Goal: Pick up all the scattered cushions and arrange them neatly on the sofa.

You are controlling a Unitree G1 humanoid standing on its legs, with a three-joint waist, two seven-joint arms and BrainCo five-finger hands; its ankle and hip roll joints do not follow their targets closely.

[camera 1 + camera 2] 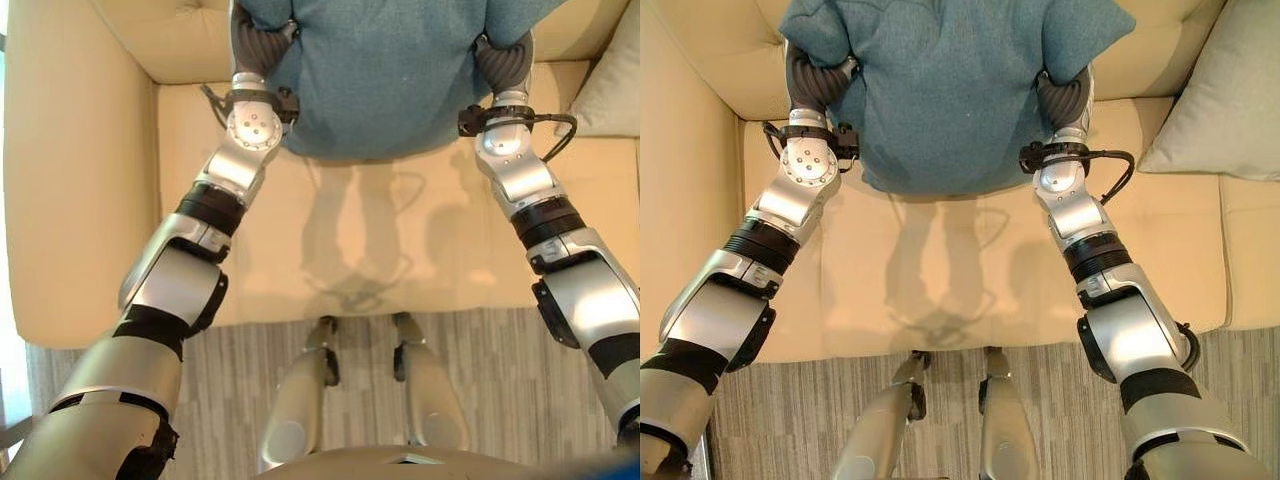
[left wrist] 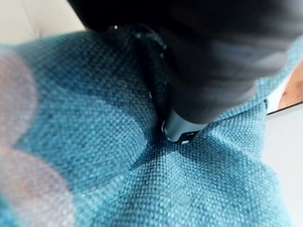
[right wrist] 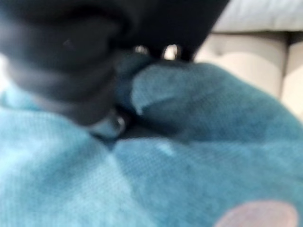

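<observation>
Teal cushion [image 1: 950,90] on cream sofa [image 1: 970,260], grey cushion [image 1: 1220,95] beside.

1. I take the sofa [image 1: 970,270] as my landmark; it lies ahead, its seat past the rug [image 1: 790,420].
2. The cushion [image 1: 940,90] is over the sofa's seat, near its backrest.
3. My left hand [image 1: 815,85] is at that cushion's left side, my right hand [image 1: 1065,95] at its right.
4. A second cushion [image 1: 1225,100] leans on the sofa to the right.
</observation>
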